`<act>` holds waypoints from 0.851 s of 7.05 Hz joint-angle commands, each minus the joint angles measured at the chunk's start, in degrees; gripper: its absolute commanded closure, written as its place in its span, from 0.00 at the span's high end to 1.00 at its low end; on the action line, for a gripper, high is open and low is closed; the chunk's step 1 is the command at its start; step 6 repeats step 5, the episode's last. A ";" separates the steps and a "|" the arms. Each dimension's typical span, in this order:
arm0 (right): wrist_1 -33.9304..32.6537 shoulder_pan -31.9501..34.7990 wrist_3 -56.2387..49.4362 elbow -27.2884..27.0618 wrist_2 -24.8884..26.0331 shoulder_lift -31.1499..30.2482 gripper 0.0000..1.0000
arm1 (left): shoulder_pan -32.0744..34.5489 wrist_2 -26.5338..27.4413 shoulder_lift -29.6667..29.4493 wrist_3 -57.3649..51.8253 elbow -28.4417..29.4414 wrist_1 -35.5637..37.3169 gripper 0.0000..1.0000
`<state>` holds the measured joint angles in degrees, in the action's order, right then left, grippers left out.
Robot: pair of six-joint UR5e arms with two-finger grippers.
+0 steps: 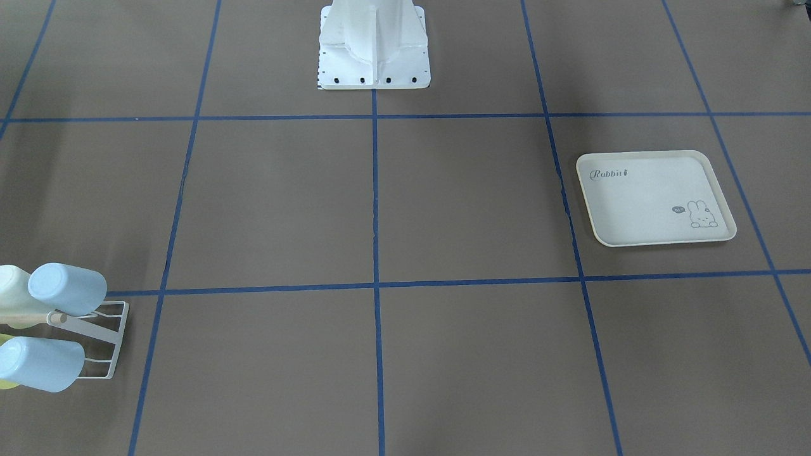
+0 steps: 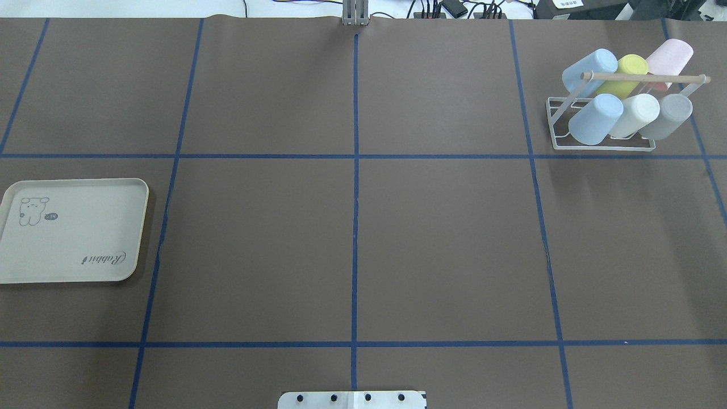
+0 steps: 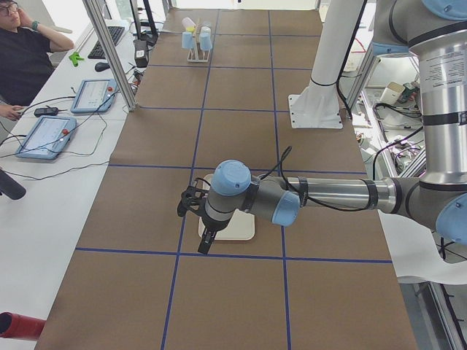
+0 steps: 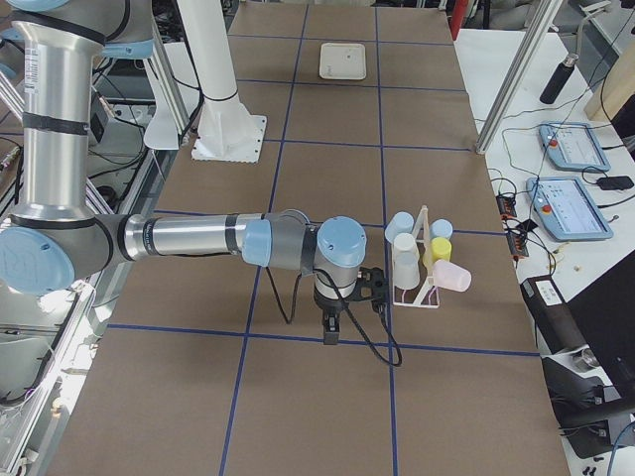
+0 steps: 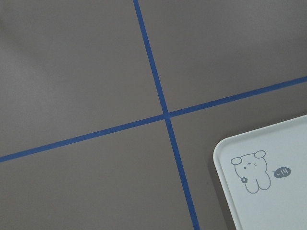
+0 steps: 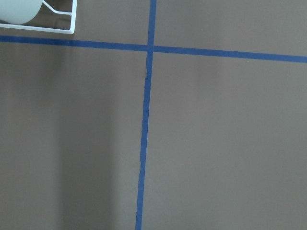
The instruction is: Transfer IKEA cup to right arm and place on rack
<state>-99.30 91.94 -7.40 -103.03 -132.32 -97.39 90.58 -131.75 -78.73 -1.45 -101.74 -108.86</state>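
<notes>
The white wire rack (image 2: pixel 602 146) with a wooden rod (image 2: pixel 647 78) stands at the far right. It holds several pastel IKEA cups, among them a blue one (image 2: pixel 595 118), a white one (image 2: pixel 635 115) and a grey one (image 2: pixel 667 116). The rack also shows in the front view (image 1: pixel 104 345) and in the right side view (image 4: pixel 425 266). My right gripper (image 4: pixel 330 330) hangs over the table beside the rack. My left gripper (image 3: pixel 206 240) hangs over the tray's edge. No cup shows at either gripper. I cannot tell whether they are open or shut.
The cream rabbit-print tray (image 2: pixel 74 238) lies bare at the left, also in the left wrist view (image 5: pixel 273 201). The robot's base plate (image 1: pixel 374 63) sits at the near middle edge. A rack corner (image 6: pixel 60 26) shows in the right wrist view.
</notes>
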 commanded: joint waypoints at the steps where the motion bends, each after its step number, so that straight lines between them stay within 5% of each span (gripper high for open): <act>1: 0.87 0.00 0.19 0.02 -0.22 0.01 1.00 | -0.06 0.00 0.06 0.14 0.23 0.05 1.00; 6: 0.87 0.00 0.19 0.11 -0.22 0.01 1.00 | -0.06 0.00 0.06 0.14 -0.99 -0.04 1.00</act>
